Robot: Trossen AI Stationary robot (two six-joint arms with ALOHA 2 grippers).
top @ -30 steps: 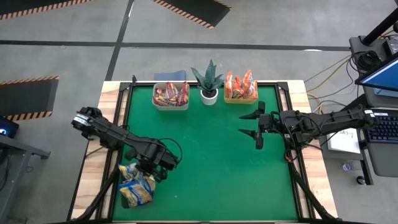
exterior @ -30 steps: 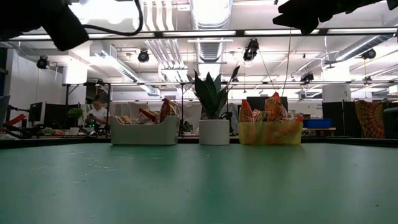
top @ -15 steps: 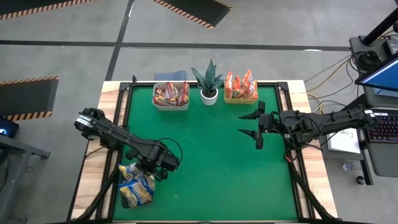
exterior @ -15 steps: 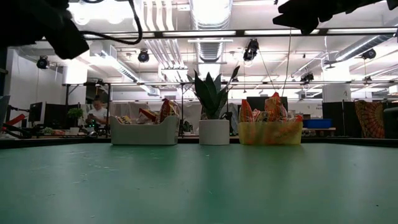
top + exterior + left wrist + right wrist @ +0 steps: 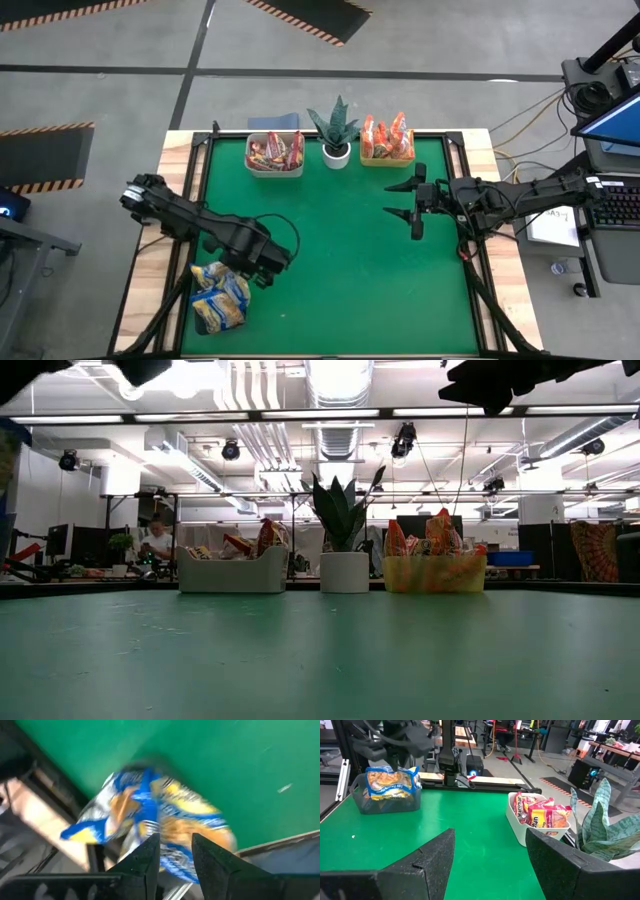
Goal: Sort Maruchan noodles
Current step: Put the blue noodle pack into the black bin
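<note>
Our left gripper (image 5: 172, 857), jaws slightly parted, seemingly holding nothing, hangs over yellow-blue noodle packets (image 5: 150, 825): light, crinkly, slippery; pinch an edge. Right gripper (image 5: 401, 200) waits open.

Glossy crinkled plastic packets (image 5: 220, 297); matt green worktop (image 5: 340, 250) with a pale wood edge (image 5: 150, 260).

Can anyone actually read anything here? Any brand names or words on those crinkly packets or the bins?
One can be read.
Yellow-blue plastic noodle packets: print blurred.
Red-white packets in the white bin: "Maruchan".
Orange-red packets in the yellow bin: too small.
White bin wall: no label visible.
</note>
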